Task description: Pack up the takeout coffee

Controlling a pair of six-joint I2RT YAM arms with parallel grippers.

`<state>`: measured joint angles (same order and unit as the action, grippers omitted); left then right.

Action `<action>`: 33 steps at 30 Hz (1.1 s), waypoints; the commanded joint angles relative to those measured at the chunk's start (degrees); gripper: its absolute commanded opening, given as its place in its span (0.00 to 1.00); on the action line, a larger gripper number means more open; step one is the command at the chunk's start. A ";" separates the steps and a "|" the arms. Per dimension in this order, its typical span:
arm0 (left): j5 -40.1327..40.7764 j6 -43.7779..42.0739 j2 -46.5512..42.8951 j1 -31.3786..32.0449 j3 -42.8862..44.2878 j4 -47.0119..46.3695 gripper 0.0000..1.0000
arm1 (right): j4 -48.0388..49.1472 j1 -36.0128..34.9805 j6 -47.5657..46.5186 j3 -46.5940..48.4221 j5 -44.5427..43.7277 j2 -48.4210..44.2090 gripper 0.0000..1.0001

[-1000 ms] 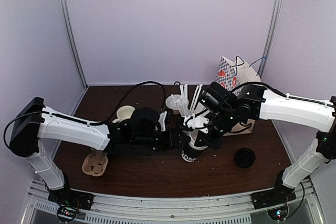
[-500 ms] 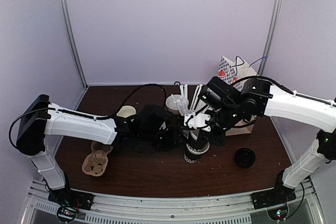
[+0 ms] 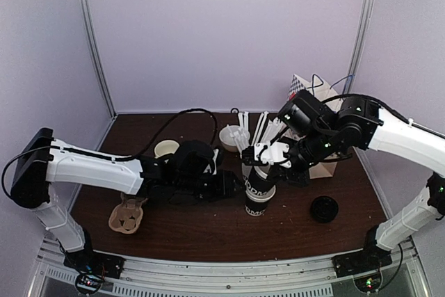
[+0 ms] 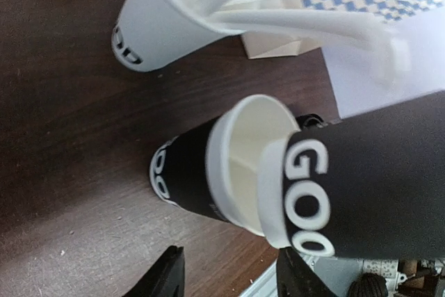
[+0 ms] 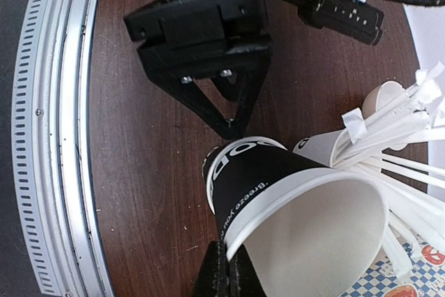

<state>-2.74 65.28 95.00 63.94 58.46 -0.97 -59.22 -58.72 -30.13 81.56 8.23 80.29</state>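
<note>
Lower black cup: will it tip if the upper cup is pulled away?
Lower cup: likely light, its inside looks empty. It may tip if knocked by the upper cup, whose base is just out of its mouth; the open left gripper does not clasp it.

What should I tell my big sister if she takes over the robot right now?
Right fingers: shut on the rim of the upper black cup, tilted, its base at the mouth of the lower black cup.
Left fingers: open beside the lower cup, not gripping it.
Done: cups apart; cardboard carrier holds nothing.
Left: fit lids (one black lid lies on the table), pack.
</note>
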 commanded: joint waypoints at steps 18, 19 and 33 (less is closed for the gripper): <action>31.99 -26.25 -35.94 -3.00 -2.85 26.23 0.70 | -5.96 -8.30 -6.27 13.82 1.69 7.12 0.00; 32.78 -26.00 -38.29 -4.10 -4.17 26.27 0.70 | -5.85 -8.81 -5.48 15.54 1.62 9.32 0.00; 30.90 -26.65 -47.07 -8.57 -6.67 29.92 0.71 | -5.98 -10.64 1.89 41.61 -12.43 41.45 0.00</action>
<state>29.34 39.24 48.69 55.70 51.92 28.77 -63.61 -69.32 -30.83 118.34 0.40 117.91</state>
